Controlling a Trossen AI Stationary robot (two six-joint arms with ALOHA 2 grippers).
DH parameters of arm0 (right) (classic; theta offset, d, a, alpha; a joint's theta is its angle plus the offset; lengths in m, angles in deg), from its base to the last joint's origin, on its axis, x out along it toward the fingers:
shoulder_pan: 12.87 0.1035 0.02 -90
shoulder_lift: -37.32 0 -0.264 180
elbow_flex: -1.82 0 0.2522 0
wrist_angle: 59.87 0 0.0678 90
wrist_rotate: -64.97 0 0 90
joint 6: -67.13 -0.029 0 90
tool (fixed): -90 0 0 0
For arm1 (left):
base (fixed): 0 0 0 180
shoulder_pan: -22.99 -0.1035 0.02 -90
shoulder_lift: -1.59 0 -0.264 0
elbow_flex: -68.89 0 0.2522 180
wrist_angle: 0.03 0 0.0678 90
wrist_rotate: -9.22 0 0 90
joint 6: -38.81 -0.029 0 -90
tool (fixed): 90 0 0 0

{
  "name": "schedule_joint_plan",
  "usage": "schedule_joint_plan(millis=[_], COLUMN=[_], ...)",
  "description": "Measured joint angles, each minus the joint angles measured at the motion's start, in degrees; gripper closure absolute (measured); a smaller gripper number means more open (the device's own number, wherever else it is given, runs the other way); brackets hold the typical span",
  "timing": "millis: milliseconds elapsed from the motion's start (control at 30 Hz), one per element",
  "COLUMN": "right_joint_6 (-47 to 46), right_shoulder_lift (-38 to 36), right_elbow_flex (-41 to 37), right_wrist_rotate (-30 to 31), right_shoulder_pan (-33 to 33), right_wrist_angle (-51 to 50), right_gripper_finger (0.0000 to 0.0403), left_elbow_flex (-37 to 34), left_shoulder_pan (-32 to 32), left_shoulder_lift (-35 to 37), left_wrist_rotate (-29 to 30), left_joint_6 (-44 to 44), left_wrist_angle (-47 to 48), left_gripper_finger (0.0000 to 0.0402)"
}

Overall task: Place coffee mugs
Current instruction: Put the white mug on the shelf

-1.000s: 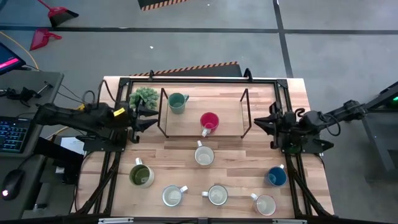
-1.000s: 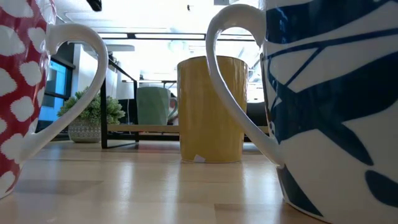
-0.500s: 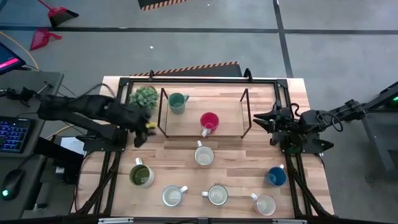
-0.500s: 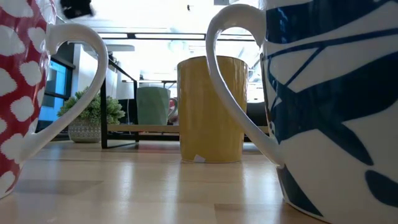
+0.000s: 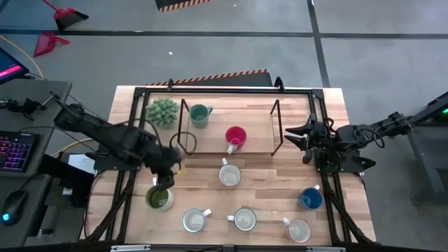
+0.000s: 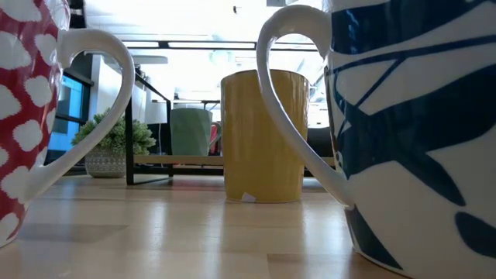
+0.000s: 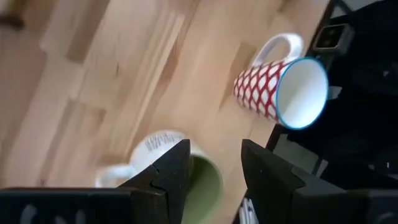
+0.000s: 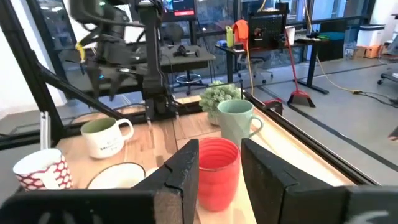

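Note:
Several coffee mugs stand upright on the wooden table (image 5: 266, 183). An olive-green mug (image 5: 159, 198) is at the near left. A teal-green mug (image 5: 200, 115) and a red mug (image 5: 235, 137) stand on the black wire rack (image 5: 276, 126). A blue mug (image 5: 311, 199) and several white mugs, one of them (image 5: 229, 175), stand in the middle and near rows. My left gripper (image 5: 163, 183) points steeply down, open, just above the olive-green mug's (image 7: 202, 186) far rim. My right gripper (image 5: 297, 136) hangs level at the right, open, and points at the red mug (image 8: 217, 165).
A spiky potted plant (image 5: 162, 110) stands at the far left corner beside the rack. A black frame (image 5: 318, 105) runs round the table's edges. A red-patterned mug (image 7: 280, 93) stands near the olive-green one. Bare wood lies between the rack and the near row.
My left gripper has swung from beside the plant toward the table's near edge and tipped from level to steeply downward, ending over the olive-green mug. My right gripper has stayed in place and opened its fingers. No mug has moved.

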Motion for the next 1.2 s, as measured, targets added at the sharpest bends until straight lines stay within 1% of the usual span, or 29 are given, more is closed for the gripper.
schedule_joint_plan(millis=[133, 300, 400, 533, 767, 1000, 1200], right_joint_6=[0.0, -0.26, -1.27, -1.58, -3.03, -2.99, -2.97], right_shoulder_lift=[-0.02, -0.02, -0.02, -0.02, -0.02, -0.02, -0.02], right_elbow_flex=[0.0, 0.0, 0.0, 0.0, 0.0, 0.0, 0.0], right_wrist_rotate=[-0.13, -0.39, -1.8, -3.33, -3.39, -3.39, -3.38], right_shoulder_pan=[0.0, 0.0, 0.0, 0.0, 0.0, 0.0, 0.0], right_wrist_angle=[0.01, -0.7, -0.72, -0.74, -0.72, -0.72, -1.2], right_gripper_finger=[0.0299, 0.0299, 0.0299, 0.0299, 0.0299, 0.0299, 0.0299], left_elbow_flex=[0.0, 0.0, 0.0, -0.02, -0.04, -0.04, -0.07], left_shoulder_pan=[4.61, 9.62, 12.31, 14.86, 15.87, 15.74, 15.74], left_shoulder_lift=[-2.93, -7.07, -9.72, -12.51, -15.69, -17.51, -17.49], left_wrist_rotate=[0.28, 1.98, 2.85, 6.15, 12.08, 11.81, 11.59], left_joint_6=[5.06, 6.66, 4.56, 1.19, -4.15, -7.84, -8.61], left_wrist_angle=[0.99, 5.84, 7.49, 9.51, 12.14, 11.34, 10.83], left_gripper_finger=[0.027, 0.027, 0.027, 0.027, 0.027, 0.027, 0.027])
